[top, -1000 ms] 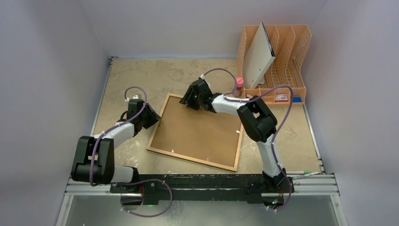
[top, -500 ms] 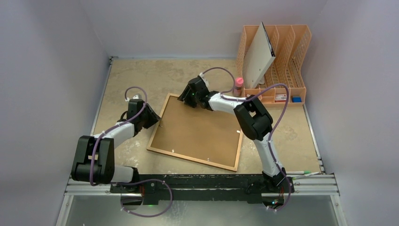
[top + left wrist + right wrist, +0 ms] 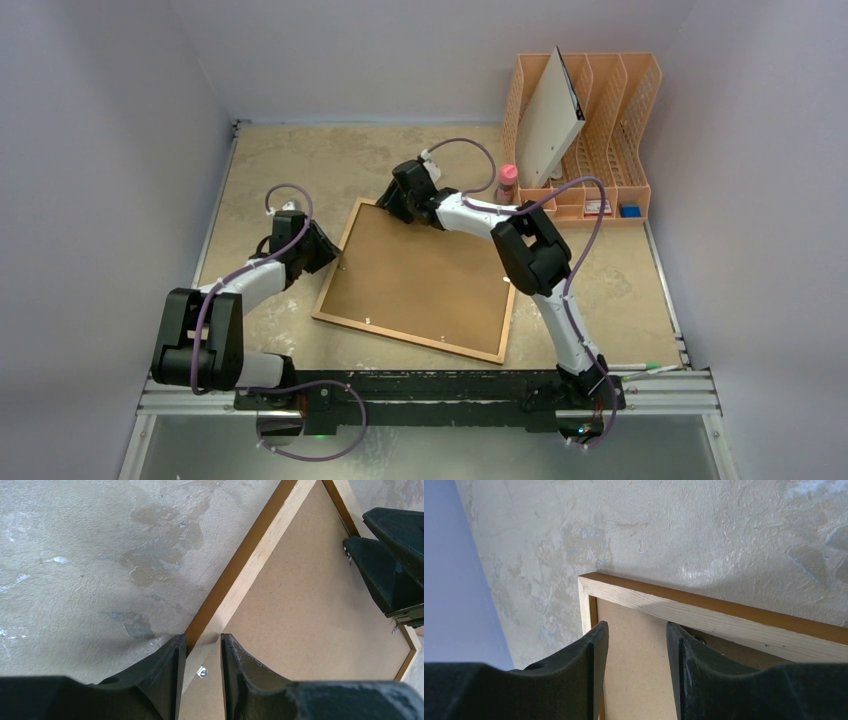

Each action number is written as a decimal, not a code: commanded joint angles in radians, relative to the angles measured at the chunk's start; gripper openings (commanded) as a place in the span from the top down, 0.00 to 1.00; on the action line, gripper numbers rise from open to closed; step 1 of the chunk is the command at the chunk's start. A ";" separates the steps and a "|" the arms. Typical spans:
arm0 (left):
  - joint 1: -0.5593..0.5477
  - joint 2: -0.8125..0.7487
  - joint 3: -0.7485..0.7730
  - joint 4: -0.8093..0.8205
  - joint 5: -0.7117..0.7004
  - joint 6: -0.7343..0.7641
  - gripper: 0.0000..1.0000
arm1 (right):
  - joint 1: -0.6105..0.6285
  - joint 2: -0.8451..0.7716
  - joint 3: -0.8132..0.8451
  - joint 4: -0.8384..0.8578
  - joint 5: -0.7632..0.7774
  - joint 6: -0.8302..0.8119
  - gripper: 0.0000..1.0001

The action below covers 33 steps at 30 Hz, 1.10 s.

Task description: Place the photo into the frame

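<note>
wood frame (image 3: 405,339) back-up, skewed cw

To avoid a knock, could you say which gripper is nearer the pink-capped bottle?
Right. The right gripper is at the frame's far corner, left of the bottle; the left gripper straddles its left edge.

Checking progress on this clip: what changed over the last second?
The right gripper moved slightly farther out at the frame's far left corner, fingers apart above it. The left gripper stayed at the frame's left edge, straddling the rail. The frame, lying back side up, did not shift.
</note>
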 commanded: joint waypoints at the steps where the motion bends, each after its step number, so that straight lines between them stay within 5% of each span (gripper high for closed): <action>1: -0.006 -0.008 0.016 -0.007 0.020 0.016 0.67 | -0.005 0.017 0.016 -0.070 0.044 -0.024 0.50; 16: -0.005 -0.010 0.021 -0.007 0.012 0.018 0.66 | -0.004 -0.065 -0.038 0.097 -0.100 -0.232 0.47; 33: -0.005 -0.018 0.018 -0.043 0.005 0.019 0.66 | -0.005 -0.092 -0.068 0.007 -0.089 -0.218 0.48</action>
